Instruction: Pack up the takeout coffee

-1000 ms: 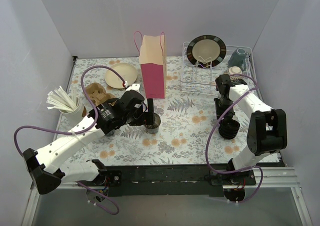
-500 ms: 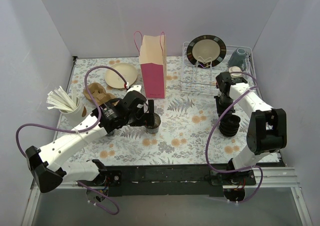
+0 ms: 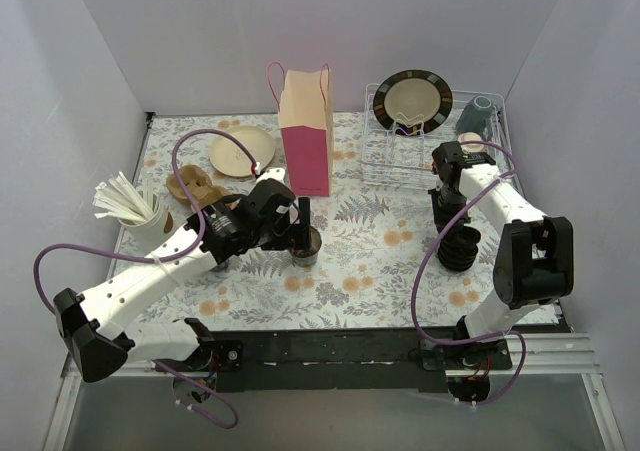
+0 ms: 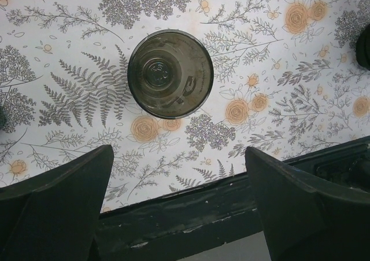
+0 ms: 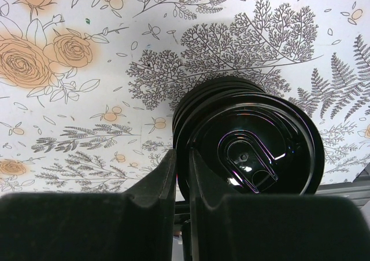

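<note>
A lidless see-through grey cup (image 3: 307, 242) stands on the floral cloth in front of the paper bag (image 3: 305, 136); the left wrist view looks straight down into it (image 4: 170, 74). My left gripper (image 3: 299, 222) hovers just above and beside it, open and empty (image 4: 179, 214). My right gripper (image 3: 447, 214) is shut on the rim of the top black lid (image 5: 254, 151), which sits over the stack of black lids (image 3: 459, 251). No lidded cup is in view.
A wire dish rack (image 3: 385, 151) with a dark-rimmed plate (image 3: 412, 101) and a teal cup (image 3: 478, 116) stands at the back right. A cream plate (image 3: 242, 151), a brown cup carrier (image 3: 195, 186) and a cup of white sticks (image 3: 130, 206) are on the left.
My left arm has shifted slightly right and back, staying over the lidless cup. My right gripper has moved a little back and closed on the lid.
</note>
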Controlling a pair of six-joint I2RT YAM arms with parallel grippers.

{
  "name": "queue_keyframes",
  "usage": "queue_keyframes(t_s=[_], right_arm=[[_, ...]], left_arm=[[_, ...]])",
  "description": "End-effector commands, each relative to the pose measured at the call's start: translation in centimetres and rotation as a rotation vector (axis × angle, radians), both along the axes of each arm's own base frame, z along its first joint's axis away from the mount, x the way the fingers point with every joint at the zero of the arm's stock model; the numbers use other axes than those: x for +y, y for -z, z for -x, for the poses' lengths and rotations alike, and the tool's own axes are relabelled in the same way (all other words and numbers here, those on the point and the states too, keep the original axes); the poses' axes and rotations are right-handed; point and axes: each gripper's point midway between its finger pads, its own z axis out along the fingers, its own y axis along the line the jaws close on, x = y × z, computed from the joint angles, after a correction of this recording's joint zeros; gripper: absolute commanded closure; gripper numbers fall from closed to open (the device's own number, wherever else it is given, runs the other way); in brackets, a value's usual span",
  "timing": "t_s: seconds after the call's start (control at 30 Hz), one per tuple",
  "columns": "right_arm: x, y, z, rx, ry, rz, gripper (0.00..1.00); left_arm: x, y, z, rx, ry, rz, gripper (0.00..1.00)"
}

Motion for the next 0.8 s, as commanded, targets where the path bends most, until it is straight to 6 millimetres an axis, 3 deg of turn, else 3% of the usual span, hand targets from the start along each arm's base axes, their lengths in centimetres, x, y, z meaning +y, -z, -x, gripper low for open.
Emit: queue_keyframes(t_s=[0.0, 0.27, 0.37, 0.43, 0.5, 0.53, 0.57, 0.6, 0.63, 0.77], right_arm=[[-0.2, -1.8, -0.8, -0.029, 0.004, 0.002, 0.84], [0.4, -5.2, -1.8, -0.085, 0.004, -0.032, 0.84], [2.5, -7.5, -2.6, -0.138, -0.041, -0.153, 0.85], [5.7, -9.8, -3.0, -0.208, -0.119, -0.314, 0.86], [9.1, -12.0, -2.4, -0.248, -0.205, -0.478, 0.86], [10.4, -13.1, -2.4, -0.276, -0.244, -0.533, 0.86], [12.1, -14.1, -1.6, -0.285, -0.299, -0.586, 0.86], [13.9, -15.2, -0.7, -0.275, -0.35, -0.676, 0.86], [15.2, -16.3, -0.3, -0.284, -0.392, -0.719, 0.87], [20.9, -20.3, 4.2, -0.277, -0.623, -0.909, 0.87]], left_arm=[[-0.1, -2.2, -0.9, -0.059, -0.005, 0.018, 0.02], [-0.4, -2.9, -1.0, -0.124, 0.073, 0.025, 0.02], [-1.8, -3.7, -0.1, -0.204, 0.256, 0.072, 0.02], [-2.8, -6.7, 0.5, -0.378, 0.433, 0.131, 0.07], [-2.8, -6.9, 1.1, -0.477, 0.514, 0.152, 0.12], [-2.4, -10.4, 1.0, -0.656, 0.53, 0.195, 0.13], [-2.2, -9.1, 1.0, -0.697, 0.549, 0.18, 0.14], [-2.0, -9.7, 1.0, -0.762, 0.554, 0.186, 0.16], [-1.7, -11.8, 0.9, -0.899, 0.56, 0.193, 0.16], [-3.4, -10.7, 1.6, -0.992, 0.776, 0.105, 0.15]])
